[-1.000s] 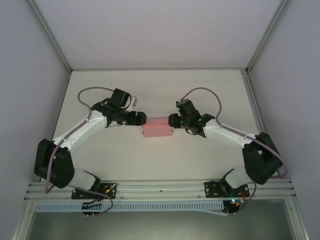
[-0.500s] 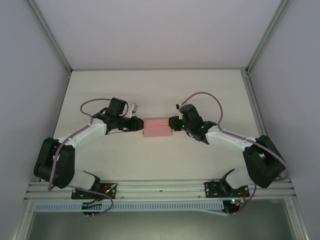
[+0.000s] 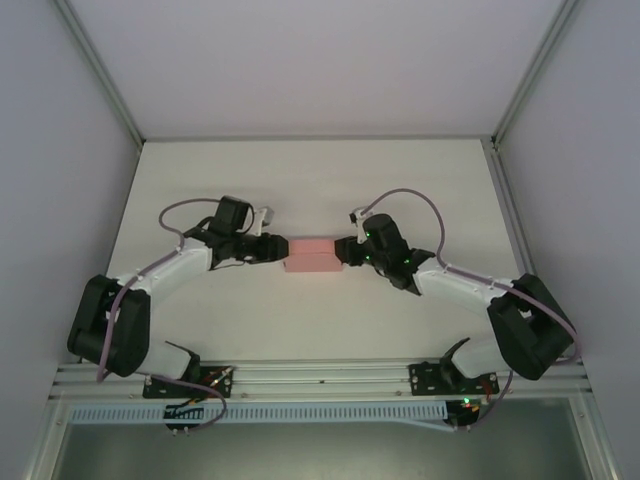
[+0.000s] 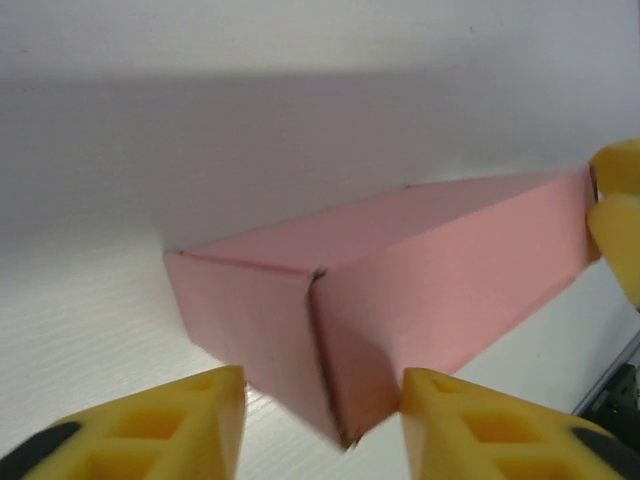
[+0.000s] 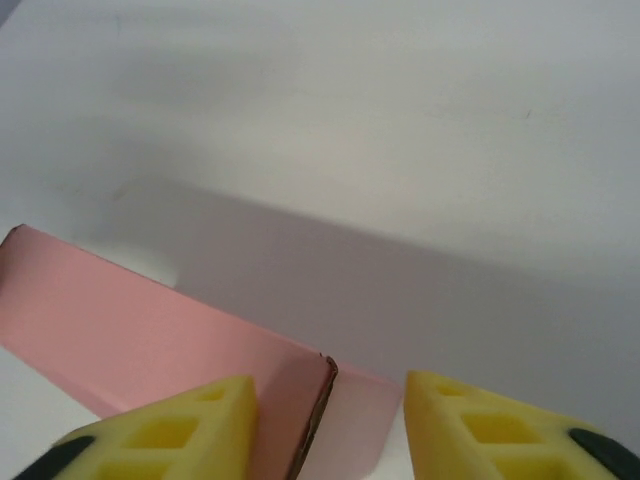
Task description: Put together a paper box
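L fingers (image 4: 200, 415): yellow pads stand apart at a medium gap. The near end corner of the paper box (image 4: 420, 290) sits in that gap, just past the tips. Whether either pad touches the card: cannot tell.

R fingers (image 5: 190, 425): same config. Pads are parted, w/ the opposite end edge of the box showing btwn them just beyond the tips. Contact is not clear here either.

Box: pink card, folded into a closed rectangular form. It lies flat on the white counter (image 3: 300, 185), approx. at ctr, long axis running L–R.

From overhead, the L arm reaches in from the L side and the R arm from the R side. The two sets of fingers face each other w/ the box btwn them, one set at each short end.

In the L wrist view, a yellow pad of the R fingers shows at the far end of the box, right against its end edge. A dark seam line runs down the near corner of the box in both wrist views.
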Available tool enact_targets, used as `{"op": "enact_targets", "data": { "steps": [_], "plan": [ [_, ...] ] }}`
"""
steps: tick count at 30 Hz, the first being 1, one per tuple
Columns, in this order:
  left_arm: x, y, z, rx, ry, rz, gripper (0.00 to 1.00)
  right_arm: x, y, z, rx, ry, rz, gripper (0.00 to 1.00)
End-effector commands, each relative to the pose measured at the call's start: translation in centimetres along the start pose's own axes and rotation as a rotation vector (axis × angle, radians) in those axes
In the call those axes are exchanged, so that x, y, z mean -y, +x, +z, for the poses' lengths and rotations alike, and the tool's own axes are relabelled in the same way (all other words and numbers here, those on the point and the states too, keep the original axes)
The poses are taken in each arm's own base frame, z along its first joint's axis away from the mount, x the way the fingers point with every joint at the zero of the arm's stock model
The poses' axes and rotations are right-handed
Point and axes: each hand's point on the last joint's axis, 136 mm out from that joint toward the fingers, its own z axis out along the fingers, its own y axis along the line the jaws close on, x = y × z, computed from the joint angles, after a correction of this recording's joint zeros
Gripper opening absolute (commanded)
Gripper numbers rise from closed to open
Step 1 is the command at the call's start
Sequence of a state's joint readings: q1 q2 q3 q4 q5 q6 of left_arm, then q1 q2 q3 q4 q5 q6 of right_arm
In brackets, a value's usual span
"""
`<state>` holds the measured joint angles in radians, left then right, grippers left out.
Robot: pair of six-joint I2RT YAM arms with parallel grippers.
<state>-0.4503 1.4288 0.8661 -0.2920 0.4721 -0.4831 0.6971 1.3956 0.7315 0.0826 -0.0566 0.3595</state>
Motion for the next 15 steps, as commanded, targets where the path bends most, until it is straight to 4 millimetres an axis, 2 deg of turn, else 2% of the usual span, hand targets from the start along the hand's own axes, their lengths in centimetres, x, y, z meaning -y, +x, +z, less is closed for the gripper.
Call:
{"op": "enact_targets", "data": {
  "steps": [1,2,3,4,6,8,10,11,13,15],
  "plan": [
    [1.4,-3.1,-1.4,0.065,-0.037,0.064,0.67,-1.4,0.4,-0.8,-0.142,0.002,-0.016,0.53],
    [1.9,-4.2,-2.0,0.097,-0.047,0.081,0.83,-2.0,-0.6,-1.1,-0.141,-0.008,-0.047,0.61],
    [2.2,-5.1,-2.6,0.128,-0.058,0.097,0.90,-2.6,-1.3,-1.3,-0.140,-0.027,-0.082,0.67],
    [2.6,-6.0,-3.3,0.161,-0.070,0.114,0.99,-2.9,-2.0,-1.4,-0.135,-0.039,-0.117,0.77],
    [2.5,-7.5,-4.9,0.226,-0.124,0.134,1.00,-3.1,-3.6,-1.6,-0.109,-0.046,-0.182,1.00],
    [1.8,-8.8,-6.7,0.303,-0.209,0.146,1.00,-4.5,-4.0,-1.6,-0.105,-0.152,-0.304,1.00],
    [0.2,-9.8,-8.7,0.381,-0.313,0.121,1.00,-7.3,-2.7,-2.2,-0.137,-0.344,-0.507,1.00],
    [-0.8,-10.2,-9.8,0.418,-0.362,0.097,1.00,-8.0,-1.7,-2.4,-0.164,-0.399,-0.611,1.00],
    [-2.7,-10.6,-11.6,0.471,-0.445,0.062,1.00,-8.2,-0.6,-2.2,-0.218,-0.419,-0.791,1.00],
    [-4.6,-10.7,-13.3,0.513,-0.526,0.029,1.00,-7.1,0.1,-1.3,-0.299,-0.380,-0.921,1.00]
  ]
}}
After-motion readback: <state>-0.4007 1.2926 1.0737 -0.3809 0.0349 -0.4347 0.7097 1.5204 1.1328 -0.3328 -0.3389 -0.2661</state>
